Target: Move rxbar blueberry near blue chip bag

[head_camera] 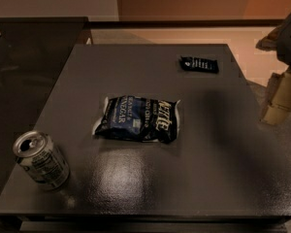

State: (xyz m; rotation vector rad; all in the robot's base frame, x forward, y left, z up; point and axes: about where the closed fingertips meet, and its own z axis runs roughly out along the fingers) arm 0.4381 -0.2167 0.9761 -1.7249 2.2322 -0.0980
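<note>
The rxbar blueberry (199, 64) is a small flat dark wrapper with white lettering, lying near the far right of the dark table (150, 178). The blue chip bag (137, 119) is a large crinkly dark-blue Kettle bag lying flat at the table's middle. The bar is well apart from the bag, up and to the right of it. My gripper (281, 93) is at the right edge of the view, beyond the table's right side, to the right of the bar and touching nothing.
A silver drink can (41, 159) stands upright near the table's front left corner. A second dark surface (24, 67) adjoins on the left. An orange-brown wall and floor lie behind the table.
</note>
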